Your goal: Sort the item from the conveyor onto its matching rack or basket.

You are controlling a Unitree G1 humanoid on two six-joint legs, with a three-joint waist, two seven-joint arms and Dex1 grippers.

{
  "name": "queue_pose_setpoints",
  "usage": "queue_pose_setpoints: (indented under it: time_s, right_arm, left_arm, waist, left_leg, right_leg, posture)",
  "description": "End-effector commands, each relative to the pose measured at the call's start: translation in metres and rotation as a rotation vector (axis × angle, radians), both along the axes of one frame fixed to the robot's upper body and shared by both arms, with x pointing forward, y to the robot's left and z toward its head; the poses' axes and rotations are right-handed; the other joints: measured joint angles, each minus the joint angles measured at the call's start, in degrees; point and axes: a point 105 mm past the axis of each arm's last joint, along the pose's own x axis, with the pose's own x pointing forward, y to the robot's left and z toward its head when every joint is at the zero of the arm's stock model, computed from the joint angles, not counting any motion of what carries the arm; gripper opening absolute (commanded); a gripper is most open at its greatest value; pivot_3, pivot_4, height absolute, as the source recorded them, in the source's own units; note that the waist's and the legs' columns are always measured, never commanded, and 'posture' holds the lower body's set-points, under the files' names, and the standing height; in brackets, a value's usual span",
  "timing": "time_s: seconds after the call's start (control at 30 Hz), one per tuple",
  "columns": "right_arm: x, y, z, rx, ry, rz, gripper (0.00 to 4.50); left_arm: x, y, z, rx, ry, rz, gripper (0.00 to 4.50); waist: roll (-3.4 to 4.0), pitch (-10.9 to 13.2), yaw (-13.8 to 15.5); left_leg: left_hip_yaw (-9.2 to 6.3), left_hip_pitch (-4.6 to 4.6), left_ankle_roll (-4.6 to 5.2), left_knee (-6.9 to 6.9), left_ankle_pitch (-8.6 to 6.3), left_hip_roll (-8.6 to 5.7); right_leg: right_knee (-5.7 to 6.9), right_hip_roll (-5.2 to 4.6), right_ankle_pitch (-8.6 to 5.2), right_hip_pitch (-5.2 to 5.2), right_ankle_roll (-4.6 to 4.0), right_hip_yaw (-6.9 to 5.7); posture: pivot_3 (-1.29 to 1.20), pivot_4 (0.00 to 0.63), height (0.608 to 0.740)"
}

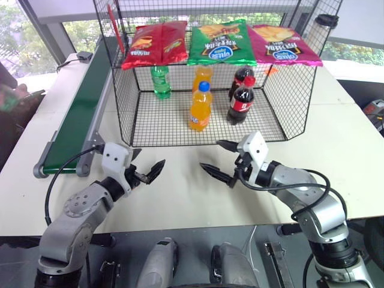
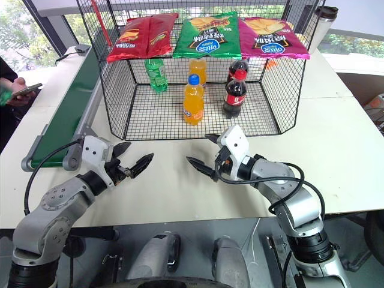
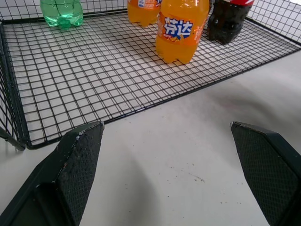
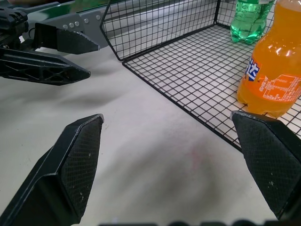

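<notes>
Green bottle [image 1: 160, 81] stands inside the wire cage [image 1: 122, 102], upper centre of the head views, at the back left corner of its floor; cap is hidden behind a red snack bag [image 1: 155, 42], so whether it is the yellow-capped one cannot be told. Orange bottle with blue cap [image 1: 200, 107] stands mid-cage. Conveyor belt [image 1: 78, 111] runs along the left edge. Left gripper [image 1: 149, 171] and right gripper [image 1: 217, 161] hover over the white table [image 1: 180, 198], lower centre, both spread wide and empty.
</notes>
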Motion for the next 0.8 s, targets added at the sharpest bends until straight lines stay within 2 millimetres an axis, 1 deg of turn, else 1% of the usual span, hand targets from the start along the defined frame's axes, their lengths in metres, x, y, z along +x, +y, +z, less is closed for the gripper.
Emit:
queue_pose_setpoints:
  time_s: [0.03,0.27,0.53,0.8]
  right_arm:
    - [-0.004,0.003,0.014,0.023,-0.055,0.018,4.50]
    - [-0.004,0.003,0.009,0.015,-0.049,0.019,4.50]
    - [-0.005,0.003,0.012,0.020,-0.059,0.035,4.50]
    - [-0.028,0.013,0.021,-0.002,-0.084,0.195,4.50]
  left_arm:
    - [-0.001,-0.004,0.008,0.000,-0.041,-0.016,4.45]
    - [0.000,-0.004,0.009,0.001,-0.044,-0.009,4.45]
    - [0.001,0.000,0.010,-0.002,-0.029,0.022,4.45]
    - [0.012,0.012,0.020,-0.002,-0.066,0.117,4.45]
  waist:
    - [0.00,0.0,0.0]
    - [0.00,0.0,0.0]
    - [0.00,0.0,0.0]
    - [0.00,0.0,0.0]
  left_leg:
    - [0.00,0.00,0.00,0.00,0.00,0.00]
    - [0.00,0.00,0.00,0.00,0.00,0.00]
    - [0.00,0.00,0.00,-0.01,0.00,0.00]
    - [0.00,-0.01,0.00,-0.01,0.00,0.00]
  right_leg:
    - [0.00,0.00,0.00,0.00,0.00,0.00]
    - [0.00,0.00,0.00,0.00,0.00,0.00]
    - [0.00,0.00,0.00,-0.01,0.00,0.00]
    - [-0.01,0.00,0.00,0.00,0.00,0.00]
  posture:
    - [0.00,0.150,0.739]
    - [0.00,0.150,0.739]
    - [0.00,0.150,0.739]
    - [0.00,0.150,0.739]
